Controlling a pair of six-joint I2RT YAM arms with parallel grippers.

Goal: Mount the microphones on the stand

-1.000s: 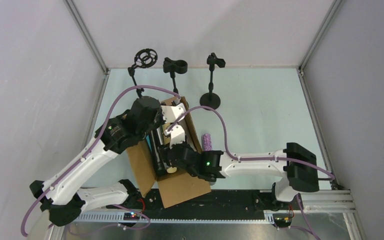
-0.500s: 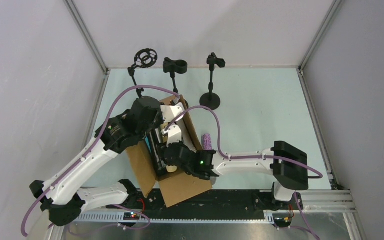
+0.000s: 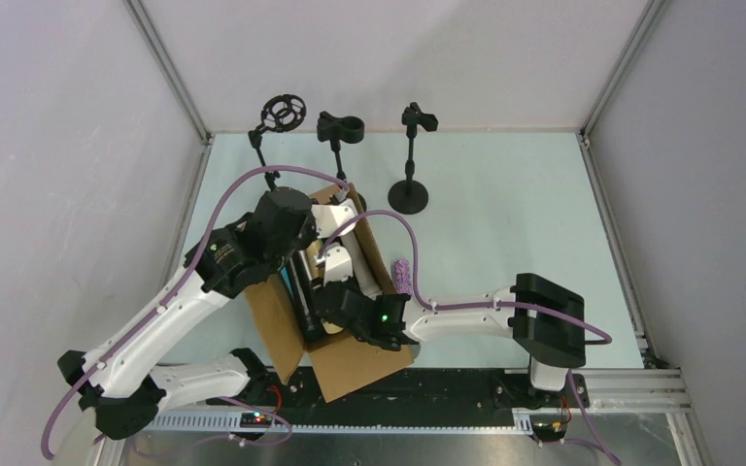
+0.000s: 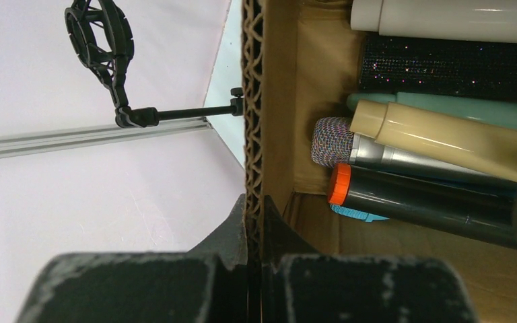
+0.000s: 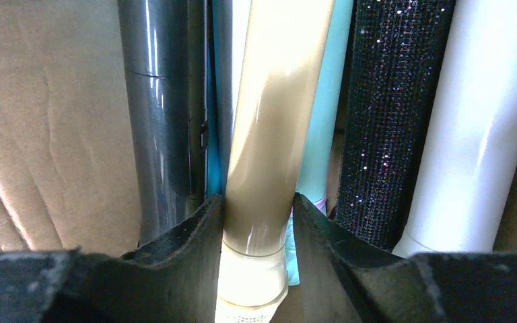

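Now | cream microphone [image 5: 269,128] clamped inside right tool [image 5: 257,210] | left tool [image 4: 254,217] pinches box wall [image 4: 252,101]

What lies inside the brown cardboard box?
The cardboard box holds a white microphone, a glittery black microphone, a mint green microphone, a tan microphone, a silver-grey microphone and an orange-tipped black microphone. A blue microphone peeks out beneath; its body and anything deeper are covered.

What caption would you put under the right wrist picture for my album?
Right gripper clasps a beige microphone inside the cardboard box.
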